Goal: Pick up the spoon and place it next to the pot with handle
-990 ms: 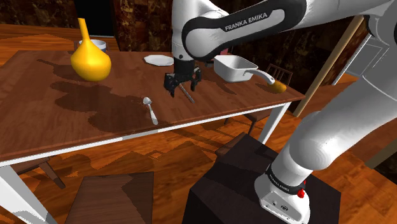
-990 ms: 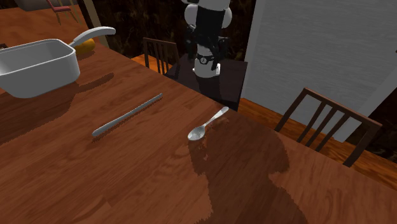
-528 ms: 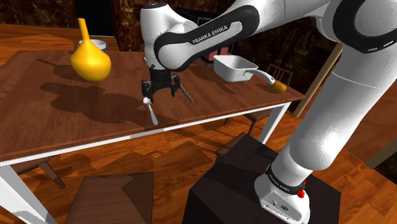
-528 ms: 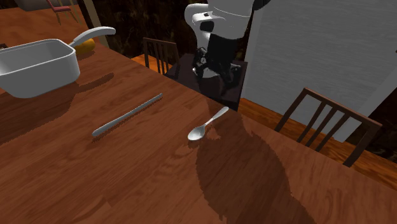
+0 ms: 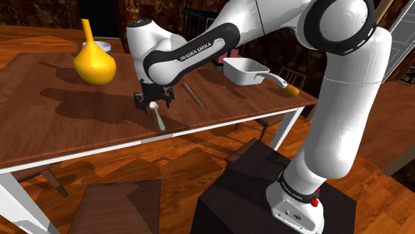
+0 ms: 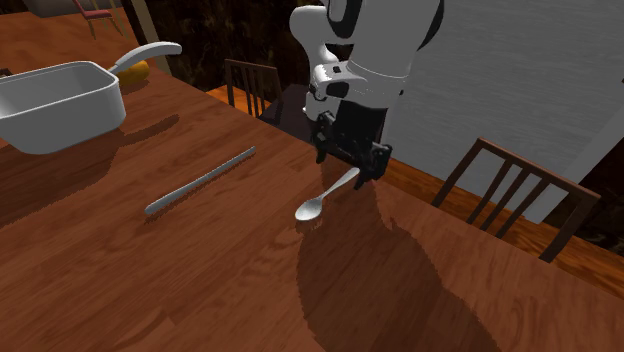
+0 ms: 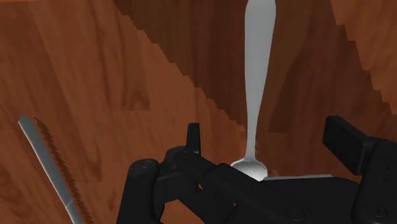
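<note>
Gripper: black, fingers spread apart, clasping nothing, poised over the spoon.
Spoon: grey, flat on the wooden desk. Bowl lies between the fingers, long axis square to the line joining them. In the shoulder view, handle points at the desk's near edge.
Grey knife: near, apart from the spoon.
White pot with handle: well apart, toward the shoulder view's right.

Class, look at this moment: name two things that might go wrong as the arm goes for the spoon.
The open hand hovers over the bowl end of the spoon; gripped there, its long handle may tip down or slip. The knife lies between spoon and pot, so a low carry might knock it.
</note>
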Robot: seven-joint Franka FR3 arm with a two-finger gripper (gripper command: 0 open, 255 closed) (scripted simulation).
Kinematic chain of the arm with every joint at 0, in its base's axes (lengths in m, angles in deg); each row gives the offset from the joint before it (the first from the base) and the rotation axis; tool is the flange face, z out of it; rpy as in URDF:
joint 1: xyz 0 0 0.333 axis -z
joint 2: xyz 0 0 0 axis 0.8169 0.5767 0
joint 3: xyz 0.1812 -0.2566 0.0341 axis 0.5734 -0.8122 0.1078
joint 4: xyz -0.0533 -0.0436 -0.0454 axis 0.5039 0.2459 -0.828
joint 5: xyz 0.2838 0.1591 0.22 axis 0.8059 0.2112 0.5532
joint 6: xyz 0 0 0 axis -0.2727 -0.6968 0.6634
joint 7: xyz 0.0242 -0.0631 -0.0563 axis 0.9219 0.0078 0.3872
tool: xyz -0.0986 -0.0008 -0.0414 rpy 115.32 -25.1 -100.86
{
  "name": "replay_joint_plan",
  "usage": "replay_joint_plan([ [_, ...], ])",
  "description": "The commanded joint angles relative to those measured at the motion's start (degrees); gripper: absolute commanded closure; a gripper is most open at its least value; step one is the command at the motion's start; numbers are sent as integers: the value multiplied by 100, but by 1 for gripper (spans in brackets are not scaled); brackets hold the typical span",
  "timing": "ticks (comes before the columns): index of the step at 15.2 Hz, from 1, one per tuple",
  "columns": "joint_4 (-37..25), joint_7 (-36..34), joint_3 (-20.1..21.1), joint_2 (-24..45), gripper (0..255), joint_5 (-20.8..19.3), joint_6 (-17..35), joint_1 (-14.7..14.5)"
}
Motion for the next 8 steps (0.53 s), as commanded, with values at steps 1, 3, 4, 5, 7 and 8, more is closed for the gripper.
replay_joint_plan([
  [1, 55, -52, -24, 80, 0, -62, 126, -4],
  [3, 108, -88, -51, 158, 0, -119, 248, -1],
  [4, 145, -117, -73, 221, 0, -166, 342, 0],
  [5, 145, -117, -73, 221, 0, -166, 342, 0],
  [7, 145, -117, -73, 221, 0, -165, 342, 0],
  [8, 145, -117, -73, 221, 0, -165, 342, 0],
])
